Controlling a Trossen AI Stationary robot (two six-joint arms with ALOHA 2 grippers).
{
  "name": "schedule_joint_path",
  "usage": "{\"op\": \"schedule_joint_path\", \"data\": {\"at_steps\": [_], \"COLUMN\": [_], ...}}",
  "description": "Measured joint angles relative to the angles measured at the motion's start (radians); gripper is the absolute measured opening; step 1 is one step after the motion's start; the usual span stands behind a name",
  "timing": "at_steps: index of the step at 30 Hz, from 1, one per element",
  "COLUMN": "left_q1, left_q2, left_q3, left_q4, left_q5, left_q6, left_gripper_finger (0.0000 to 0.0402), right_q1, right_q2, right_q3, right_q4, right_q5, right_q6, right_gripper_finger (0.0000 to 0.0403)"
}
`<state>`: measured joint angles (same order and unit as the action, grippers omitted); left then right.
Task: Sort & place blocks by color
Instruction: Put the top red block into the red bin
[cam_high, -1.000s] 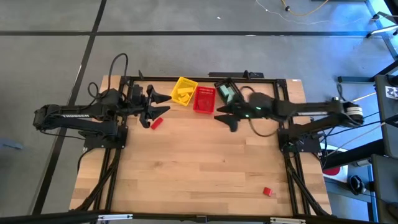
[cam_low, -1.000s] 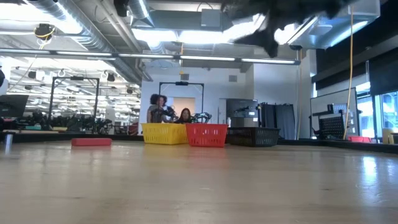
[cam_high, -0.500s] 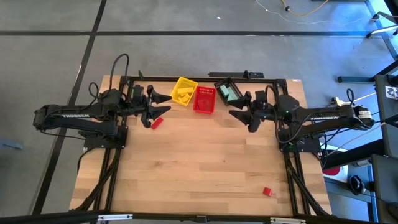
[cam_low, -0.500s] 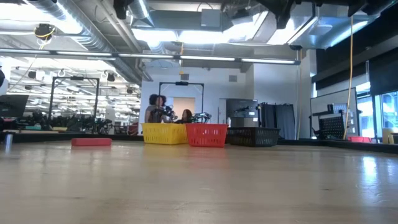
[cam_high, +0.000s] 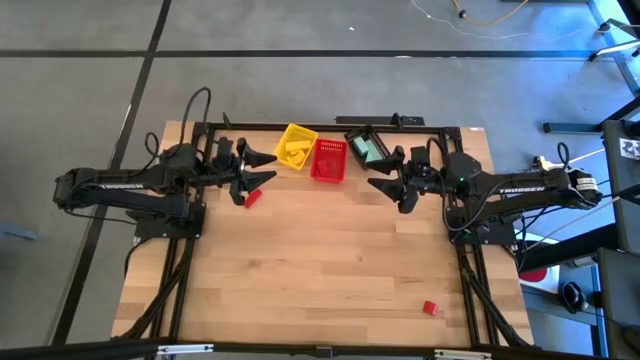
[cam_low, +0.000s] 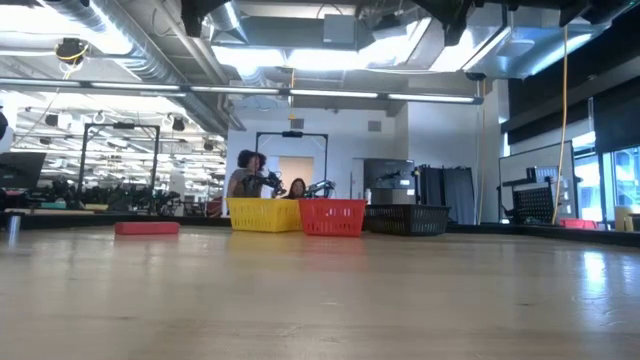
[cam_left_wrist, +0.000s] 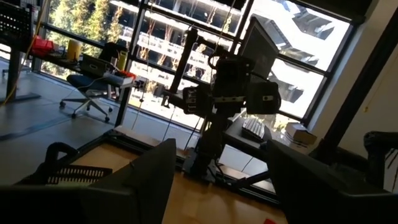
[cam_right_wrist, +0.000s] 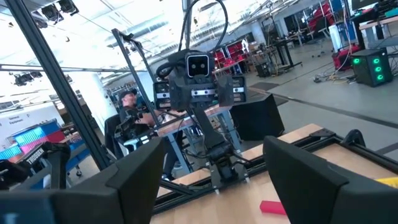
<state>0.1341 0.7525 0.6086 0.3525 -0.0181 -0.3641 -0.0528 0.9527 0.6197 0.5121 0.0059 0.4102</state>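
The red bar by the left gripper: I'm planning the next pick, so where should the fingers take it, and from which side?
The red bar lies flat and alone on the table, angled in the high view. Probably best to come straight down with the open left gripper and close the fingers across its two long sides at mid-length, wrist turned to match its angle.

— What sort of place is shown?

— A robotics lab or workshop in an open industrial hall. A wooden table (cam_high: 320, 260) is framed by black rails on a grey concrete floor.

— What else supports that?

— Exposed ducts and strip lights (cam_low: 330, 97) are seen overhead, with rows of benches behind. Tall windows (cam_left_wrist: 155, 56), an office chair (cam_left_wrist: 87, 87), a keyboard (cam_left_wrist: 255, 129) and seated people (cam_low: 250, 175) are visible.
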Motion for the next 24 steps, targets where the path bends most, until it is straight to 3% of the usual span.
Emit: {"op": "schedule_joint_path", "data": {"at_steps": [16,24], "left_q1": [0.004,0.004], "left_q2": [0.001,0.066], "left_q3": [0.0,0.167], "left_q4": [-0.034,-0.478], "left_q5": [-0.025,-0.021], "left_q6": [0.005,0.013], "left_gripper_finger": [0.024,0.024], "right_q1": [0.0,0.0], "right_q2": [0.0,0.001], "right_q3": [0.0,0.001], "right_q4": [0.0,-0.007], "right_q5": [0.001,0.001], "right_q6": [0.004,0.029], "right_gripper_finger": [0.0274,0.0274]}}
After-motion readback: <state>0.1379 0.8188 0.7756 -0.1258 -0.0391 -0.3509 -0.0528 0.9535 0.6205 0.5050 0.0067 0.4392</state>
